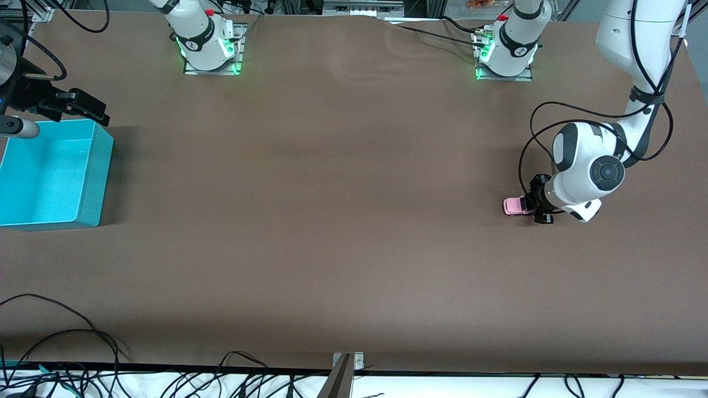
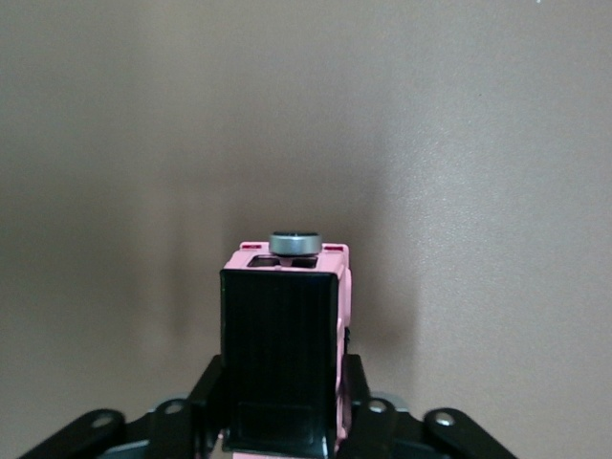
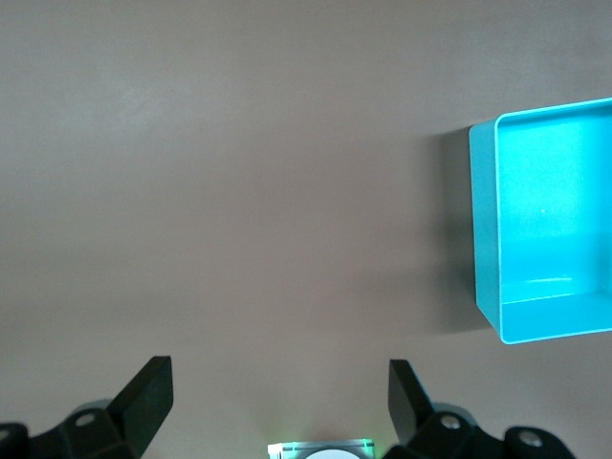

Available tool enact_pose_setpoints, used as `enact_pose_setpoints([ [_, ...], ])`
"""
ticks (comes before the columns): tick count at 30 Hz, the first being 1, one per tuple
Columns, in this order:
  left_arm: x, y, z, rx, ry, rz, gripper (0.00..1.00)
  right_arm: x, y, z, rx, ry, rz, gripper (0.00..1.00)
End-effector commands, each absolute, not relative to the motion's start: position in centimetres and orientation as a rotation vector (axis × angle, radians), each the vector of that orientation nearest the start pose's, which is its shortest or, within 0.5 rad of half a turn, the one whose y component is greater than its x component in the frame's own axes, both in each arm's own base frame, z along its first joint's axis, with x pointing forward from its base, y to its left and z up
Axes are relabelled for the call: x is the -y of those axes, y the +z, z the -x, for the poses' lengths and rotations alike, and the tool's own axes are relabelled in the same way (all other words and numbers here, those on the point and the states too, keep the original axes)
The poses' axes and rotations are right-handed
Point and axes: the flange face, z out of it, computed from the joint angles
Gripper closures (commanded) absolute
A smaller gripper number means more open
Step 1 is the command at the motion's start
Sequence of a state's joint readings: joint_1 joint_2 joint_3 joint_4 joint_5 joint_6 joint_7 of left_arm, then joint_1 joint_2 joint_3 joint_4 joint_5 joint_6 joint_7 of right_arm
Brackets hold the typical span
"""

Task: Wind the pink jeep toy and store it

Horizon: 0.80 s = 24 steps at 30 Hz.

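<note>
One pink jeep toy, on the desk near the left arm's edge, being clamped by our left hand for winding. Right hand, fingers apart, waits beside the turquoise bin.

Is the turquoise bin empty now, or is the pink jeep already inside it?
Empty. The turquoise bin shows only its bare floor, and the pink jeep toy sits on the table, between the left gripper's fingers.

A broad table with a matte brown top fills nearly everything. Soft shadow bands cross it around mid-height and toward 6 o'clock. Along its 6 o'clock edge lies a white strip strewn with black cables (a loose tangle at 7 o'clock).
</note>
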State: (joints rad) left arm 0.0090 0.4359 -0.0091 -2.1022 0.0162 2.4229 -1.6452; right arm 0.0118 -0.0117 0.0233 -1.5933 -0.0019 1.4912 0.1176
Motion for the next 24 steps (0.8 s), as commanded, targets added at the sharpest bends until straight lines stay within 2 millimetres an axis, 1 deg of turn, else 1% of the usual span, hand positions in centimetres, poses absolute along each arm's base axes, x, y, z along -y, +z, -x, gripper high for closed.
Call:
enact_pose_setpoints([
  [1, -0.2, 20.0, -56.8, -2.357, -0.074, -2.223, 0.74, -1.9, 62.3, -53.9, -0.126, 0.138, 3.129, 0.00],
  [6, -0.4, 19.7, -56.8, -2.345, -0.069, -2.250, 0.84, -1.9, 62.3, -53.9, -0.126, 0.136, 3.129, 0.00],
  [10, -1.2, 19.2, -56.7, -2.340, -0.052, -2.281, 0.84, -2.0, 62.3, -53.9, -0.126, 0.136, 3.129, 0.00],
  [16, -1.4, 18.1, -56.8, -2.329, -0.037, -2.287, 0.84, -1.9, 62.3, -53.9, -0.129, 0.136, 3.129, 0.00],
  [20, -1.6, 18.0, -57.0, -2.327, -0.028, -2.279, 0.84, -2.0, 62.3, -53.9, -0.126, 0.136, 3.129, 0.00],
  [24, -2.3, 17.7, -57.0, -2.340, -0.030, -2.267, 0.84, -2.0, 62.3, -53.9, -0.126, 0.136, 3.129, 0.00],
])
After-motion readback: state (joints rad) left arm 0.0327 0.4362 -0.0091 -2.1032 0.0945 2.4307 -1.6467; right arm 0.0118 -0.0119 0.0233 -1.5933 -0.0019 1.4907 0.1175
